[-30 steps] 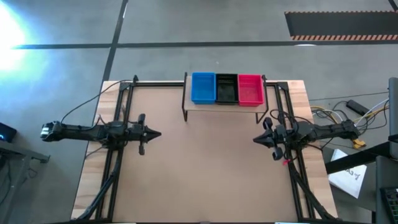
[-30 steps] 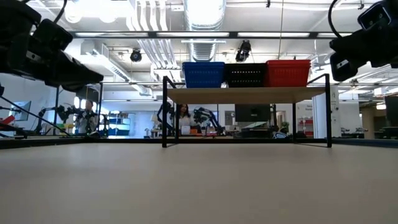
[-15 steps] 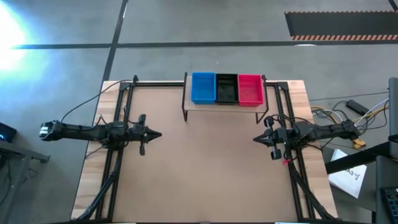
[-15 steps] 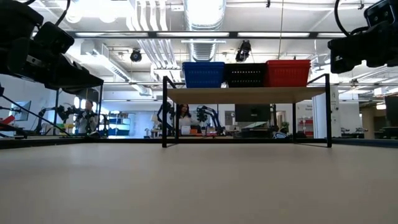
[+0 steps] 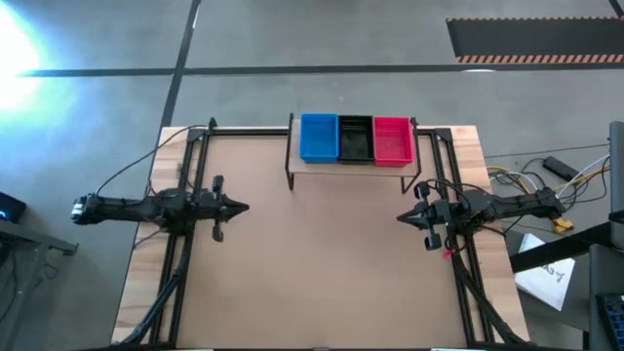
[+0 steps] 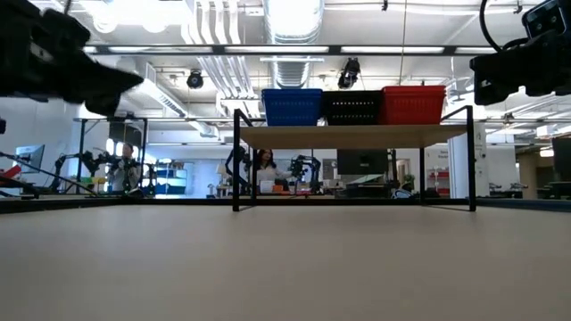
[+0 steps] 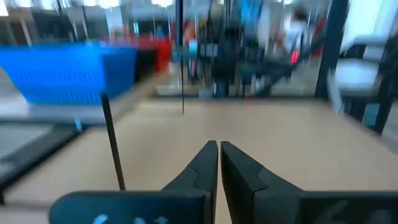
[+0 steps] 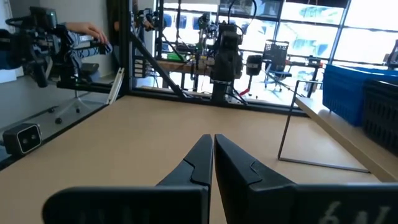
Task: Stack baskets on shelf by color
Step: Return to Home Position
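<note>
Over table (image 5: 322,263) sides, left gripper (image 5: 244,207), right gripper (image 5: 401,218) pinched, pointing inward.

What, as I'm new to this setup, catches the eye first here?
A blue basket, a black basket and a red basket sit side by side on the shelf at the back of the table. The left gripper and right gripper hover shut at the table's sides, tips inward.
</note>
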